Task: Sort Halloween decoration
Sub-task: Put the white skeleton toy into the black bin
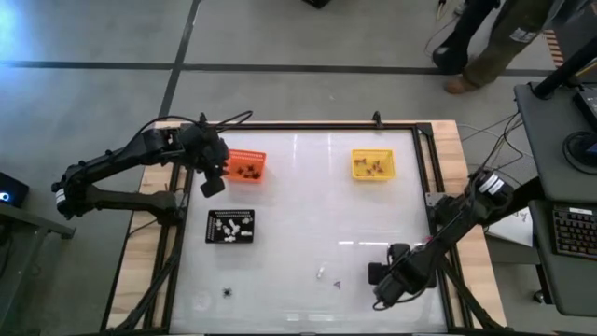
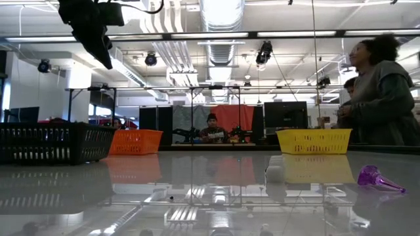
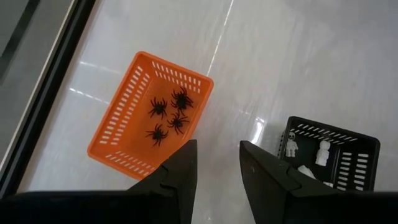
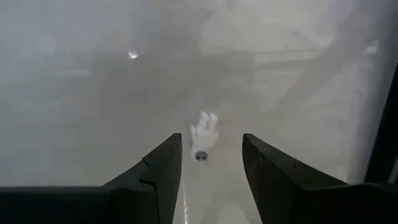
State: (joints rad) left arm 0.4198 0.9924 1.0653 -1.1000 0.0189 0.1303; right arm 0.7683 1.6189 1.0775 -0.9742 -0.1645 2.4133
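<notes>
no writing readable; left pincer (image 3: 217, 165) apart above orange tray (image 3: 118, 127) of spiders (image 3: 169, 115); right pincer (image 4: 211, 165) apart over white trinket (image 4: 203, 135).

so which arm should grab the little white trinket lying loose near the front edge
Right. Its open end effector already points at the small white plastic trinket, close by near the table's front edge. The left end effector, also open, hangs far off beside the orange slotted plastic tray.
</notes>
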